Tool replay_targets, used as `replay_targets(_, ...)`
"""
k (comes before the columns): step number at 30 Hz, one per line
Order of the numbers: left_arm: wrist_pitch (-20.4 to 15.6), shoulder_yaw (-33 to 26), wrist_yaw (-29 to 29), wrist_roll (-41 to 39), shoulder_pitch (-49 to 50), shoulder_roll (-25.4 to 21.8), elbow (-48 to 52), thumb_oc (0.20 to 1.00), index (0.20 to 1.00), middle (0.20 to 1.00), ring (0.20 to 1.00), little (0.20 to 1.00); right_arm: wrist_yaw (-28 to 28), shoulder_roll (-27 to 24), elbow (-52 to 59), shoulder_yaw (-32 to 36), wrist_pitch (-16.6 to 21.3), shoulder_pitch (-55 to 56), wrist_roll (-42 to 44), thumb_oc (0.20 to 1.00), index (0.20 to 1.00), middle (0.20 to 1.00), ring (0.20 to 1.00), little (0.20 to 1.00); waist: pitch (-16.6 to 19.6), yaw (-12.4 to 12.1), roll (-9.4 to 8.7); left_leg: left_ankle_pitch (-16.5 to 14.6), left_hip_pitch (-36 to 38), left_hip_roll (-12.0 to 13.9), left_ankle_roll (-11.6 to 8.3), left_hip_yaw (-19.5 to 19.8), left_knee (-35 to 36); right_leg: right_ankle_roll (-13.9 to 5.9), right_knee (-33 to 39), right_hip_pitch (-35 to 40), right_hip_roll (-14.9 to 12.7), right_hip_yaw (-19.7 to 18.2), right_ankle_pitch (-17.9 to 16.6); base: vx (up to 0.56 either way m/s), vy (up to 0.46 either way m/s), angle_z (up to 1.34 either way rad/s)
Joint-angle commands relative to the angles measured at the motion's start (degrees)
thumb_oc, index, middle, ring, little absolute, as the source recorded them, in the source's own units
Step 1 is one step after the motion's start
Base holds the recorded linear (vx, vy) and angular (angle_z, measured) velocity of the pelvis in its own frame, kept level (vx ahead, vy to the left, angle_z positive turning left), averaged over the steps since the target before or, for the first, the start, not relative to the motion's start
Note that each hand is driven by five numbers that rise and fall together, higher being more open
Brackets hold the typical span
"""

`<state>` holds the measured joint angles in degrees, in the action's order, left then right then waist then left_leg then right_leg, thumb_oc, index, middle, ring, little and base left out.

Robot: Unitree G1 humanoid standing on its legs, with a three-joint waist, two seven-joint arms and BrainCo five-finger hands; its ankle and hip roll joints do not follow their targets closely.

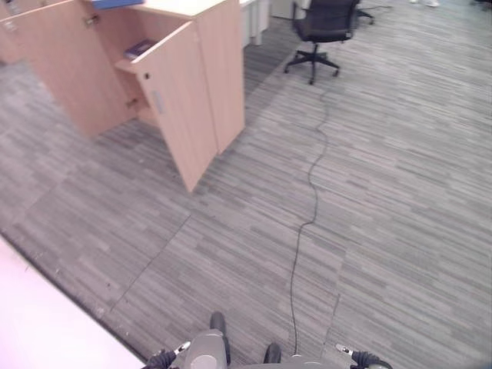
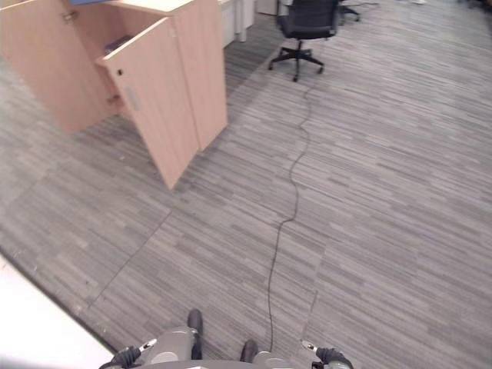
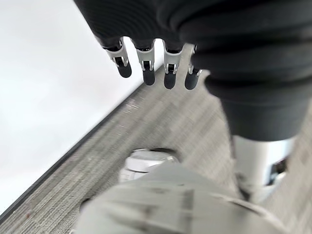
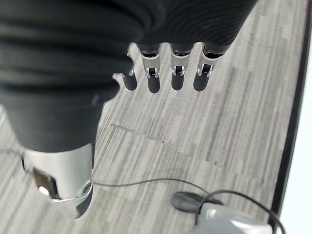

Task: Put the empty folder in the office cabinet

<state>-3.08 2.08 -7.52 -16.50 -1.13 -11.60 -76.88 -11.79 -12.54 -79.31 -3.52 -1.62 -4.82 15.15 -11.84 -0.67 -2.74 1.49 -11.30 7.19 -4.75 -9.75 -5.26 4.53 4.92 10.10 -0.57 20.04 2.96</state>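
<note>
Step in hand: the start, by my reading; neither hand has a folder, so the pick-up is not yet done and the robot stands on open carpet well short of the office cabinet (image 1: 165,84).
Left hand (image 3: 146,63): hangs down beside the body, fingers straight and relaxed, nothing between them; past the fingertips lie grey carpet and the foot of a white wall (image 3: 44,97).
Right hand (image 4: 165,73): likewise hangs loose, fingers straight, holding nothing; grey carpet below it.
Folder: I cannot pick out an empty folder for certain. A blue flat thing (image 1: 117,3) lies on the cabinet top, cut by the picture edge, and may be it; too little shows to tell.
Cabinet: pale wood, far ahead of both hands and towards the left hand's side; its two doors stand open, and a dark book-like item (image 1: 138,49) already lies on the inner shelf.
Next move calls for: finding and taking the folder first, then walking up to the cabinet and reaching between the open doors onto a free part of the shelf.
In the way: the nearer open door (image 1: 181,115) juts out towards the robot and narrows the approach.
Around: a black office chair (image 1: 321,31) far ahead on the right hand's side, well clear of the cabinet.
</note>
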Motion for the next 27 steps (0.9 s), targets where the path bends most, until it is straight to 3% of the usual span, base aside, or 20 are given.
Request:
replay_targets(1,-1.4,1.4,-0.8,0.5,1.3,1.5,0.2,1.000,1.000,1.000,1.000,1.000,-1.1,-1.2,-2.4,1.7,0.4,1.2,-1.4,1.000,1.000,1.000,1.000,1.000,2.6,0.0,1.64,3.7,1.3,2.3,0.71,-5.4,4.4,-6.75,-4.2,0.1,-1.9,-1.6,5.2,0.15,0.136,0.52)
replay_targets(4,-1.3,0.2,-1.0,0.7,2.7,1.8,-0.3,1.000,1.000,1.000,1.000,1.000,-1.0,-0.8,-3.1,2.4,0.3,2.5,-1.5,1.000,1.000,1.000,1.000,1.000,4.7,0.0,3.04,6.4,3.8,2.2,-0.21,-6.1,7.9,-7.18,-2.9,1.9,-2.0,-0.4,5.6,0.20,0.149,0.45)
replay_targets(8,-1.5,-1.0,-1.4,0.1,3.2,1.7,-0.5,1.000,1.000,1.000,1.000,1.000,-0.8,-0.3,-3.3,2.3,-0.1,2.8,-2.2,1.000,1.000,1.000,1.000,1.000,5.8,-0.7,2.79,6.1,4.9,0.5,0.28,-5.2,8.4,-7.96,-2.4,3.4,-3.7,-0.4,5.8,0.18,0.146,0.06)
replay_targets(11,-1.5,-0.5,-1.6,0.5,3.1,1.6,-0.2,1.000,1.000,1.000,1.000,1.000,-0.2,0.1,-2.9,1.8,-0.9,2.6,-3.2,1.000,1.000,1.000,1.000,1.000,7.0,-1.6,2.19,3.7,6.5,-3.2,2.31,-4.0,8.1,-10.24,-4.4,4.1,-8.0,-0.2,5.8,0.25,0.258,0.16)
replay_targets(13,-1.6,-0.3,-1.5,0.8,2.9,1.5,0.0,1.000,1.000,1.000,1.000,1.000,0.0,0.1,-2.8,1.8,-1.0,2.5,-3.4,1.000,1.000,1.000,1.000,1.000,7.2,-1.8,2.18,2.9,7.2,-4.2,2.96,-3.7,8.2,-10.81,-5.7,3.9,-9.3,-0.2,5.8,0.19,0.253,0.13)
replay_targets(14,-1.6,0.6,-1.2,1.7,2.4,1.3,0.4,1.000,1.000,1.000,1.000,1.000,0.6,0.2,-2.3,1.8,-1.1,2.3,-3.8,1.000,1.000,1.000,1.000,1.000,7.8,-2.1,2.01,1.2,8.9,-6.8,4.58,-2.9,8.8,-11.97,-10.3,3.0,-12.8,-0.1,5.0,0.27,0.399,0.06)
replay_targets(16,-1.6,0.9,-1.1,2.0,2.1,1.0,0.6,1.000,1.000,1.000,1.000,1.000,0.8,0.2,-2.2,1.8,-1.3,2.2,-3.9,1.000,1.000,1.000,1.000,1.000,7.7,-2.1,1.98,0.3,9.9,-8.1,5.41,-2.4,9.0,-12.16,-14.0,1.6,-14.7,-0.4,3.5,0.18,0.329,0.18)
replay_targets(17,-1.6,1.8,-1.0,2.6,1.4,0.8,1.3,1.000,1.000,1.000,1.000,1.000,1.0,0.0,-1.9,2.0,-1.6,2.2,-3.9,1.000,1.000,1.000,1.000,1.000,7.3,-1.8,1.87,-1.7,11.8,-11.5,7.75,-0.4,9.2,-12.63,-23.3,-1.4,-19.2,-1.2,-3.6,0.12,0.262,0.35)
replay_targets(18,-1.6,1.8,-1.0,2.6,1.4,0.8,1.3,1.000,1.000,1.000,1.000,1.000,1.0,0.0,-1.9,2.0,-1.6,2.2,-3.9,1.000,1.000,1.000,1.000,1.000,7.3,-1.8,1.86,-1.7,11.8,-11.5,7.76,-0.4,9.2,-12.65,-23.4,-1.4,-19.2,-1.3,-3.6,0.21,0.487,0.31)
replay_targets(19,-1.5,2.3,-1.2,2.7,0.8,0.5,2.0,1.000,1.000,1.000,1.000,1.000,0.7,-0.3,-1.3,1.8,-1.7,1.9,-3.7,1.000,1.000,1.000,1.000,1.000,6.3,-1.2,2.16,-2.8,13.3,-13.9,9.87,1.7,9.2,-11.84,-31.6,-3.9,-22.2,-3.1,-10.7,0.12,0.309,0.42)
replay_targets(20,-1.7,2.9,-1.2,3.0,0.3,0.2,2.2,1.000,1.000,1.000,1.000,1.000,0.6,-0.4,-0.8,1.7,-1.4,1.9,-3.6,1.000,1.000,1.000,1.000,1.000,5.6,-0.7,2.33,-3.3,13.8,-14.7,10.62,2.8,9.0,-11.98,-35.4,-5.7,-22.4,-4.6,-13.2,0.16,0.356,0.79)
replay_targets(23,-1.9,3.7,-1.0,3.1,0.0,0.3,2.1,1.000,1.000,1.000,1.000,1.000,0.5,-0.2,-0.6,1.2,-0.7,1.6,-2.7,1.000,1.000,1.000,1.000,1.000,4.4,1.2,4.12,-3.4,16.1,-13.4,10.51,6.5,9.5,-8.76,-38.3,-12.9,-17.1,-9.0,-5.7,0.11,0.069,1.17)
replay_targets(24,-1.9,3.7,-1.0,3.1,-0.1,0.3,2.1,1.000,1.000,1.000,1.000,1.000,0.5,-0.3,-0.7,1.2,-0.7,1.5,-2.7,1.000,1.000,1.000,1.000,1.000,4.4,1.2,4.13,-3.4,16.2,-13.4,10.44,6.5,9.5,-8.64,-38.4,-12.8,-17.1,-9.0,-5.5,0.06,-0.002,0.81)
replay_targets(25,-2.1,4.2,-0.9,3.2,-0.7,0.2,2.3,1.000,1.000,1.000,1.000,1.000,0.4,-0.3,-0.4,1.2,-0.3,1.0,-1.7,1.000,1.000,1.000,1.000,1.000,3.0,2.8,5.01,-2.4,16.4,-12.7,10.38,9.6,8.6,-7.03,-34.8,-16.4,-11.9,-11.2,-3.6,0.06,-0.030,0.85)
replay_targets(26,-2.1,4.8,-0.8,3.6,-0.7,0.3,2.1,1.000,1.000,1.000,1.000,1.000,0.4,-0.2,-0.3,1.2,0.0,0.9,-1.0,1.000,1.000,1.000,1.000,1.000,2.5,3.9,5.02,-2.6,17.2,-12.7,10.14,11.7,8.5,-6.65,-32.4,-18.0,-8.4,-13.5,-1.9,0.06,-0.022,0.63)
replay_targets(27,-2.1,4.8,-0.8,3.6,-0.7,0.3,2.1,1.000,1.000,1.000,1.000,1.000,0.4,-0.2,-0.3,1.2,0.0,0.9,-1.0,1.000,1.000,1.000,1.000,1.000,2.6,4.0,5.12,-2.6,17.0,-12.6,10.12,11.7,8.5,-6.61,-32.2,-18.0,-8.3,-13.4,-2.1,0.11,-0.044,0.79)
